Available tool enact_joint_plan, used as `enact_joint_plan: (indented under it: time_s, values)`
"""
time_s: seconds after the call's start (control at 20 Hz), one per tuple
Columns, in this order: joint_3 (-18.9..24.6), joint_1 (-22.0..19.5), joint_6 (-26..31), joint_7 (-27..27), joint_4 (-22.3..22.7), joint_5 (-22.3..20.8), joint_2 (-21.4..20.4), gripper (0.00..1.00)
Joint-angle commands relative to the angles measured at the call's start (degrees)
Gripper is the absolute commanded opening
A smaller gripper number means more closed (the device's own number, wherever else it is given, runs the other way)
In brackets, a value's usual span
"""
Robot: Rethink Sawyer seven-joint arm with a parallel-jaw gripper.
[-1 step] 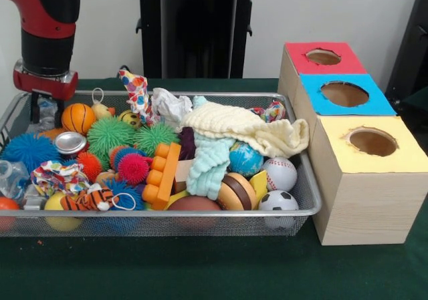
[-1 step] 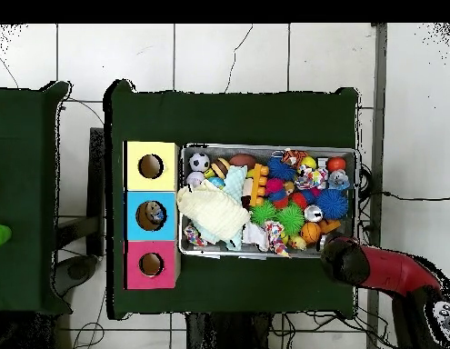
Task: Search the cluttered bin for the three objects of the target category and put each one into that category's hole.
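A wire-mesh bin (image 1: 304,210) (image 2: 358,182) is heaped with toys. Among them are a basketball (image 1: 78,117), a baseball (image 1: 279,173), a soccer ball (image 1: 278,201), a globe ball (image 1: 245,158), green (image 1: 110,133), blue (image 1: 27,152) and pink (image 1: 133,168) spiky balls, a toy burger (image 1: 237,192) and a striped tiger (image 1: 90,198). A cream cloth (image 1: 247,129) (image 2: 213,214) covers part of the pile. My gripper (image 1: 45,109) hangs at the bin's far left corner, near the basketball. In the overhead view the red arm (image 2: 345,259) hides it. The wooden box has red (image 1: 324,57), blue (image 1: 344,93) and yellow (image 1: 372,141) holes.
An orange block (image 1: 162,173), a metal can (image 1: 70,142), a light-blue cloth (image 1: 208,163) and crumpled paper (image 1: 168,105) add to the clutter. From above, something small lies in the blue hole (image 2: 154,214). The box stands right against the bin's side on the green cloth.
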Motion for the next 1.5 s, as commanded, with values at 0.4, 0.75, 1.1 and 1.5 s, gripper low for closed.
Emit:
enact_joint_plan:
  time_s: [0.4, 0.75, 1.1, 1.5]
  values:
    - [6.48, -0.68, 17.84, -6.35, 11.47, 5.06, -7.46, 0.00]
    - [9.75, -0.03, 24.82, -7.00, 9.28, 10.09, -12.28, 0.00]
    - [11.27, -0.37, 29.74, -7.94, 9.33, 11.75, -17.01, 0.00]
    - [13.91, 2.27, 34.15, -4.83, 11.08, 17.37, -25.38, 0.00]
